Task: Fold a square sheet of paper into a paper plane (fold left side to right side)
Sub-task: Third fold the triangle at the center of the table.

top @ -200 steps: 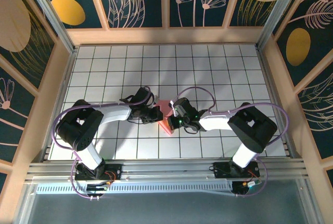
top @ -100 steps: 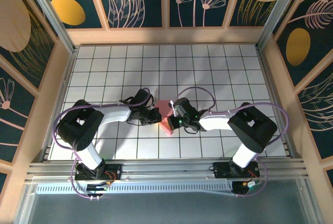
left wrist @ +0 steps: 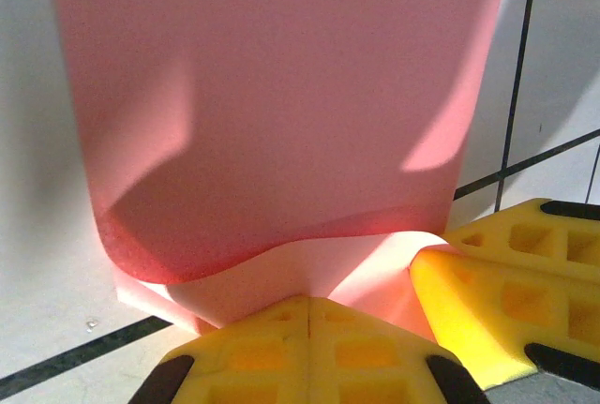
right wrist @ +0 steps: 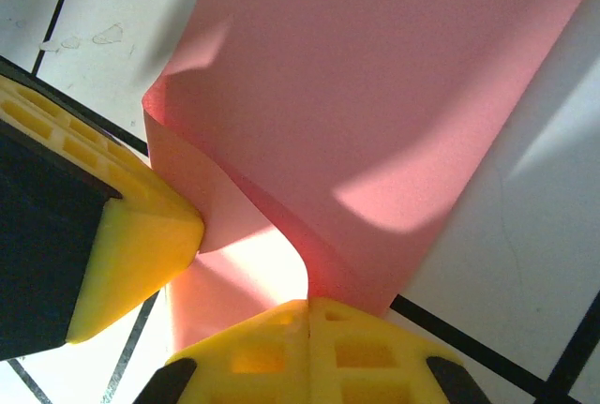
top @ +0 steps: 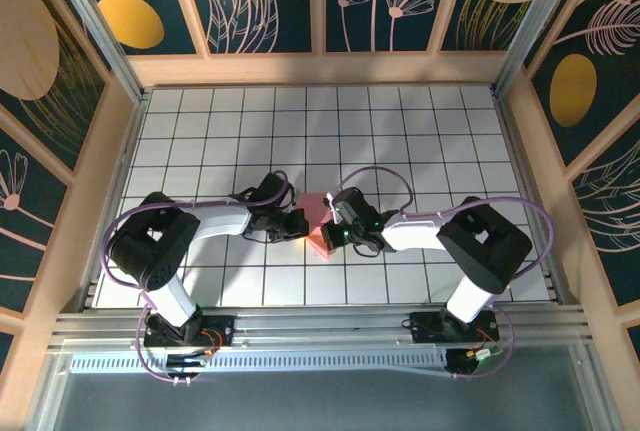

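Near edge: rail (top: 320, 326) and both arm bases, so there's no room to pull the work toward us. The arms reach in and meet nose to nose mid-bench.

Left jaws clenched, tips against the left side of the paper (top: 320, 236). Right jaws clenched too, tips on its right side. The two sets sit just beside each other. Can't tell if either has a layer nipped or is only pressing down.

The paper lies mid-bench between them, already folded narrow. Its top layer bows up off the lower one, not creased flat.

My read on handling: thin, light and floppy. It'll likely slide on the glossy tiles, and crumple or tear if dragged. Take one layer by a free edge or corner, with the other jaws pinning the rest near the fold line.

Room: the bench (top: 400, 121) is open on the far half and to both sides, and the walls (top: 320, 69) are well apart from the paper. The tight spot is between the wrists, where fingers could clash.
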`<state>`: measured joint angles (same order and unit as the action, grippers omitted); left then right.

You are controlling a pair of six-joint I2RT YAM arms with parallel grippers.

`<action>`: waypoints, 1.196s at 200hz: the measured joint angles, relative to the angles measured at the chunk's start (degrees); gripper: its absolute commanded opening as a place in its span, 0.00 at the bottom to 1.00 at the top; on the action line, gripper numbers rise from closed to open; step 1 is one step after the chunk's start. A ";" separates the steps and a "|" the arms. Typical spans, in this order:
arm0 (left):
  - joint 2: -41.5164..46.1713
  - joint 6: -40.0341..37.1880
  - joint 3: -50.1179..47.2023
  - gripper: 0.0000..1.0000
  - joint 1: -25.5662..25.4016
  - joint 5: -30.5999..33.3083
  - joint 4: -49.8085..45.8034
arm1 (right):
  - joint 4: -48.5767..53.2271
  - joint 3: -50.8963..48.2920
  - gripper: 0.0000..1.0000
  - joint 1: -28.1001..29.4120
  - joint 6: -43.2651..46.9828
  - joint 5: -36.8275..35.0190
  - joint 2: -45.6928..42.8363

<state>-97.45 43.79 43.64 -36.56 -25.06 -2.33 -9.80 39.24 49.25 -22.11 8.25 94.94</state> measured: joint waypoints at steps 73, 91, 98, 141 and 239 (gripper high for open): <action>0.09 0.02 -0.52 0.00 0.00 0.00 0.87 | 4.02 2.82 0.37 -3.98 -2.67 2.12 -2.45; 0.09 0.04 -0.52 0.00 0.00 0.00 0.90 | 4.74 2.80 0.39 -5.31 -3.32 3.13 -5.57; 0.09 0.04 -0.52 0.00 0.00 0.00 0.90 | 4.92 2.71 0.39 -5.75 -3.78 3.80 -6.93; 0.09 0.04 -0.52 0.00 0.00 0.00 0.90 | 5.73 -0.61 0.09 -6.29 -7.74 11.50 -14.80; 0.09 0.22 -0.52 0.00 0.00 0.00 0.92 | -2.29 -7.91 0.00 -0.55 -18.99 20.35 -10.10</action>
<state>-97.36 44.01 43.11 -36.56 -25.06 -1.41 -12.10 31.33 48.71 -41.10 28.60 84.84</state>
